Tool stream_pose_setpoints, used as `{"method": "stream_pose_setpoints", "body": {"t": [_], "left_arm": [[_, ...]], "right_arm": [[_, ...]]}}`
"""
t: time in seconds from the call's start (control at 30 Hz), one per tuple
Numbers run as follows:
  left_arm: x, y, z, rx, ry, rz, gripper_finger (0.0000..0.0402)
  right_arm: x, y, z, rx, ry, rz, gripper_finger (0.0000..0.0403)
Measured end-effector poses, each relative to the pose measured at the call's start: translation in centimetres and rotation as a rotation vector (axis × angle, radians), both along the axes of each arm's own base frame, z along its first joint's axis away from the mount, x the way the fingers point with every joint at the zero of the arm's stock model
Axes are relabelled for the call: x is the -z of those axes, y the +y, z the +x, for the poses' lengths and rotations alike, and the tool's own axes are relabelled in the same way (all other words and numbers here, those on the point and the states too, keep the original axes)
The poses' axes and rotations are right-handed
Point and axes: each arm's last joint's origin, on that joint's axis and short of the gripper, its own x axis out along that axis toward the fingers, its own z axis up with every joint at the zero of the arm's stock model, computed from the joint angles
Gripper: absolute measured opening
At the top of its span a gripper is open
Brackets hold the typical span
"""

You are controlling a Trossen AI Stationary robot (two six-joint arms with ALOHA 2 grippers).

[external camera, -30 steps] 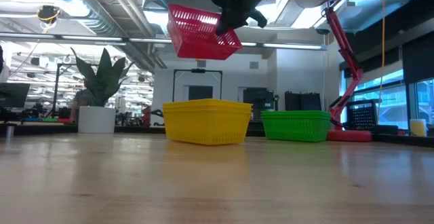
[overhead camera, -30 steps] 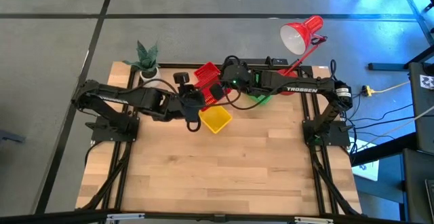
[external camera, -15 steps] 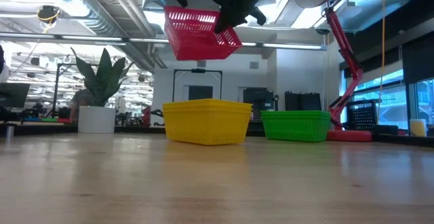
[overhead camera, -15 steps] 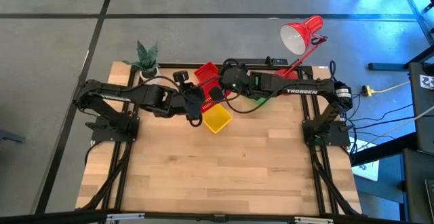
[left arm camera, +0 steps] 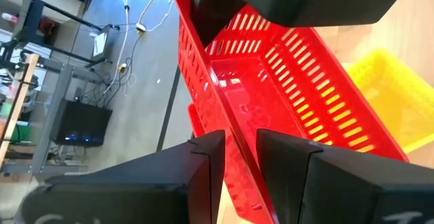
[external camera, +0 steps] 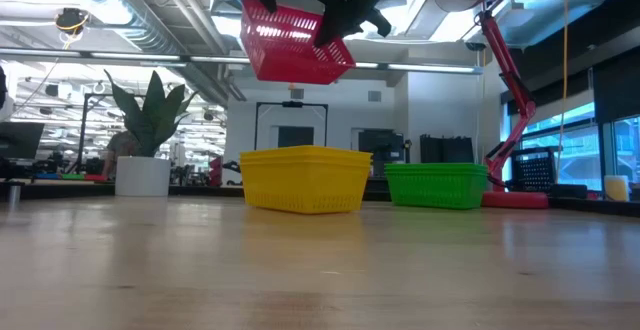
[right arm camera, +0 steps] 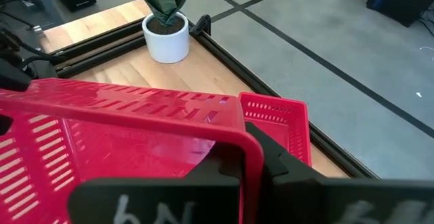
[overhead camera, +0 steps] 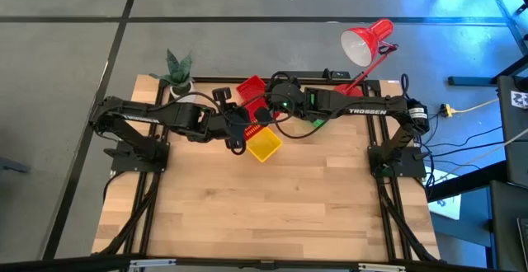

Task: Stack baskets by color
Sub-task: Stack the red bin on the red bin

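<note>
Wooden desk (overhead camera: 264,198) seen from above, on a dark frame over grey floor, with an open workshop visible beyond at desk height. Red desk lamp (overhead camera: 367,41) at the far right corner, small white potted plant (overhead camera: 179,76) at the far left corner.

Two dark arms reaching in from either side, meeting near the far middle of the desk. Right gripper (right arm camera: 254,157) clenched on the rim of a red basket (external camera: 295,42), holding it tilted, high in the air, well above the desk. Left gripper (left arm camera: 237,166) right at the same basket, fingers (left arm camera: 203,163) straddling one slatted side wall, set narrowly apart; cannot tell whether squeezing or only bracketing the wall.

Yellow baskets (external camera: 303,178) resting on the desk below and slightly nearer, looking like more than one nested, count unclear. Green baskets (external camera: 435,184) beside them toward the lamp, mostly hidden under the right arm from above. Another red basket (right arm camera: 274,119) lying on the desk at the far edge, near the plant side, partly under the raised one.

Step in hand, judged from this: red stack under way, both arms sharing the lifted basket, likely passing or steadying it. Next move calls for levelling the raised basket, lining it up squarely over the red one on the desk, lowering until nested, then letting go.
</note>
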Motion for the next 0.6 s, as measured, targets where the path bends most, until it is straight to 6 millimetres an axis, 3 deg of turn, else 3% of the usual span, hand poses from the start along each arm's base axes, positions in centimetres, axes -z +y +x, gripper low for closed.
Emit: {"method": "stream_pose_setpoints", "body": {"t": [0.27,0.5,0.6], "left_arm": [[0.1,0.6,-0.1,-0.033,0.002,-0.01,0.0078],[1.6,1.6,-0.3,-0.108,0.019,-0.038,0.0078],[2.0,1.6,-0.3,-0.12,0.019,-0.04,0.0059]], "right_arm": [[0.0,0.2,0.0,-0.002,0.001,-0.004,0.0],[-0.1,0.9,0.2,-0.017,-0.01,-0.012,0.0],[-0.1,0.9,0.2,-0.024,-0.003,-0.011,0.0]]}}
